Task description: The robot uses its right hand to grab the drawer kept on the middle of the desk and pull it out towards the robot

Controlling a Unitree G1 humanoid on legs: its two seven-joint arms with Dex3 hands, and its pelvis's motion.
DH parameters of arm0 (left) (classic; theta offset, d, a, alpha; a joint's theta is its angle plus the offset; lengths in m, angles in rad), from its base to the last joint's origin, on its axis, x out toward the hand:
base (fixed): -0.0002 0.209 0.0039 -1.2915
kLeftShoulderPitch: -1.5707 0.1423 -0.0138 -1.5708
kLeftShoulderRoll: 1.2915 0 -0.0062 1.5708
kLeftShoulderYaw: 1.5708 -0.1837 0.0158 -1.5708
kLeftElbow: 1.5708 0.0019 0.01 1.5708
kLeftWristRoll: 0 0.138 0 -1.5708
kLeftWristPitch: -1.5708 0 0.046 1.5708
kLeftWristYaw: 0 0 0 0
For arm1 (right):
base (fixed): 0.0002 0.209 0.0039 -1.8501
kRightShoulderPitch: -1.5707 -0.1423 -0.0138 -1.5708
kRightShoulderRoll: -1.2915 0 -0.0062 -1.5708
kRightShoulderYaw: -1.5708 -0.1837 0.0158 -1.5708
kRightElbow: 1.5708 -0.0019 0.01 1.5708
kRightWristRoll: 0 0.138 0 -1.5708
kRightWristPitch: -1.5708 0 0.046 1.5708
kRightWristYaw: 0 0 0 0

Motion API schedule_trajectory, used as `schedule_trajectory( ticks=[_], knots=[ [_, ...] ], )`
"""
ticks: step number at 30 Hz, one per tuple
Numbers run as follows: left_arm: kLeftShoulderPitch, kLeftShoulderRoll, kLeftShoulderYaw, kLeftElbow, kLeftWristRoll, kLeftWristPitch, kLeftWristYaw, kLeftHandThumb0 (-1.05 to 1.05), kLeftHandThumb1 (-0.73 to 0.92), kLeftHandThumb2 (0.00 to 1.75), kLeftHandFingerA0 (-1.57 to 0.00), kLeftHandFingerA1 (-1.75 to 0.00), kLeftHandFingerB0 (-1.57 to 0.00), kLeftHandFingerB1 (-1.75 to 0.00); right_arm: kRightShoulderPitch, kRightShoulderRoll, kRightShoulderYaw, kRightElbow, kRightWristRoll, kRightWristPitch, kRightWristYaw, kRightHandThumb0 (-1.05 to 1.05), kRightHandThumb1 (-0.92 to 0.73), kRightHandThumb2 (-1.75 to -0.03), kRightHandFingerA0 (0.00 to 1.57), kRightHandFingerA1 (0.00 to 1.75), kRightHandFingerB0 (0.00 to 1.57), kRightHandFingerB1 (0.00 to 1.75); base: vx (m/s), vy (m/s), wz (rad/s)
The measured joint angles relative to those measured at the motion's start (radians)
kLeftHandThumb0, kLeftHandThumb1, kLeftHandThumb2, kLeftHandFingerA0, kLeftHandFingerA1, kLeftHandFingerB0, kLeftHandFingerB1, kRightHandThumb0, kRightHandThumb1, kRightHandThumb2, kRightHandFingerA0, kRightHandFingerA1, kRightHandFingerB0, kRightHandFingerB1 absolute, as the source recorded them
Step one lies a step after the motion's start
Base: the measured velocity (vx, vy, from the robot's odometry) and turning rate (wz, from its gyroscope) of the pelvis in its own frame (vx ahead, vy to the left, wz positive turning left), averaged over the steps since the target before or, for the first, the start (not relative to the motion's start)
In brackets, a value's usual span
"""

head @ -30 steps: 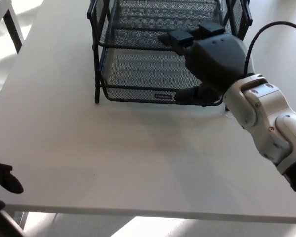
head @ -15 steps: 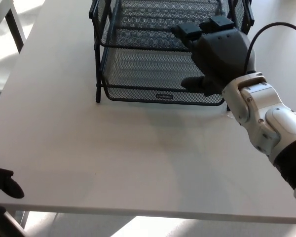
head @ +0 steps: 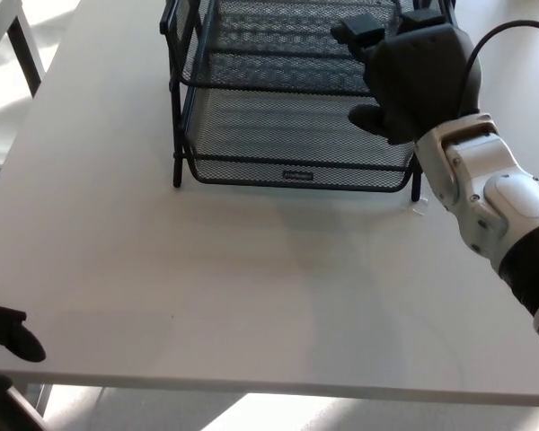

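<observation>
White desk (head: 251, 296) fills view, bare over near half. Black mesh drawer (head: 292, 135) in black wire rack (head: 175, 99) at 12 o'clock, far middle of desk, front lip with small label (head: 296, 176) facing robot. Right arm (head: 490, 193), white shell, enters from 3 o'clock. Right hand (head: 413, 76) at 1 o'clock over drawer's right part, fingers (head: 359, 31) spread, holding nothing, apart from front lip. Left hand (head: 9, 330) at 8 o'clock off desk edge; grip state cannot tell.
</observation>
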Motion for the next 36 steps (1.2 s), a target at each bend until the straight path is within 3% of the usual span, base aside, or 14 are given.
schedule_trajectory(
  ticks=[5,8,26,36],
  knots=[
    [-0.009,0.0,-0.001,0.0,0.0,0.0,-0.001,-0.29,0.57,0.57,-0.79,-0.85,-0.82,-0.59,-0.013,0.0,0.024,0.045,-0.01,-0.018,-0.074,-0.44,-0.52,-0.56,0.93,1.54,0.97,0.59,0.0,0.0,0.0],
    [-0.019,0.0,-0.001,0.004,0.0,0.0,-0.001,-0.28,0.58,0.57,-0.79,-0.87,-0.81,-0.6,-0.022,0.0,0.038,0.073,-0.015,-0.031,-0.119,-0.46,-0.5,-0.6,0.87,1.59,0.95,0.59,0.0,0.0,0.0],
    [-0.058,0.0,-0.004,0.023,0.0,-0.005,-0.008,-0.3,0.58,0.57,-0.79,-0.89,-0.82,-0.62,-0.049,-0.007,0.094,0.195,-0.038,-0.12,-0.349,-0.44,-0.52,-0.56,0.91,1.61,0.98,0.64,0.0,0.0,0.0],
    [-0.059,0.0,-0.004,0.035,0.001,-0.013,-0.009,-0.29,0.58,0.57,-0.78,-0.86,-0.82,-0.6,-0.005,-0.048,0.094,0.125,-0.042,-0.139,-0.426,-0.44,-0.54,-0.57,0.9,1.6,0.95,0.69,0.0,0.0,0.0]
  ],
)
